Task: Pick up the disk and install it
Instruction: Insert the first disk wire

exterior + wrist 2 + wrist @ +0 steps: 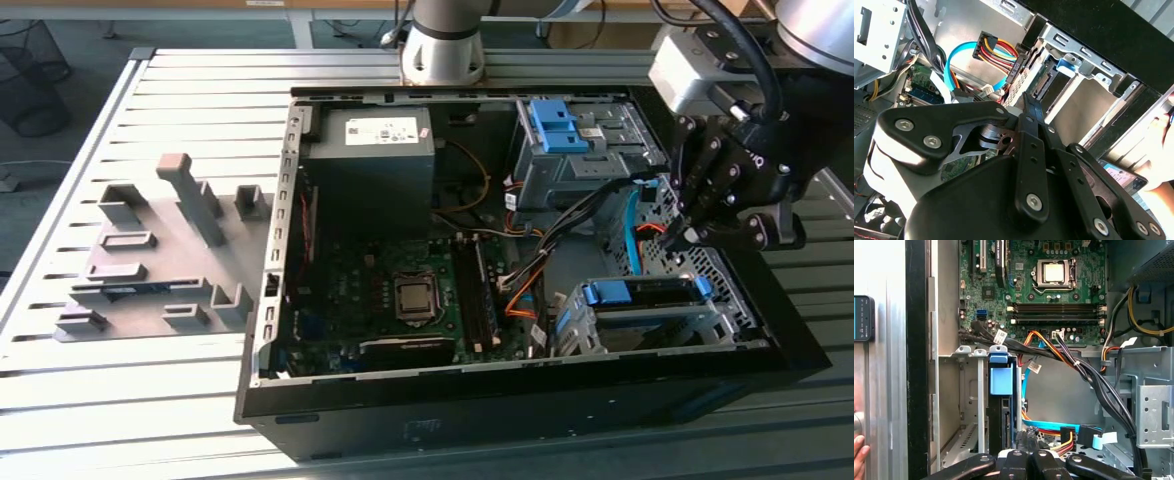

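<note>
Exterior view: the gripper (687, 235) hung inside the open case (534, 400), above the drive cage (654, 315) at the exterior view's right. One disk (647, 292), blue-framed, sat in that cage; judged seated or nearly so. One spare blue bracket (554, 125) sat in the upper bay. The case stood on the table (160, 400).

Second wrist view: the gripper's black links crowded the foreground; its fingers were pressed together. One hand (1160, 150) showed outside the case.

First wrist view: the disk (1000, 405) stood edge-on in the cage, its blue tab outward. One motherboard (1054, 295) lay beyond. Little appeared left to do.
</note>
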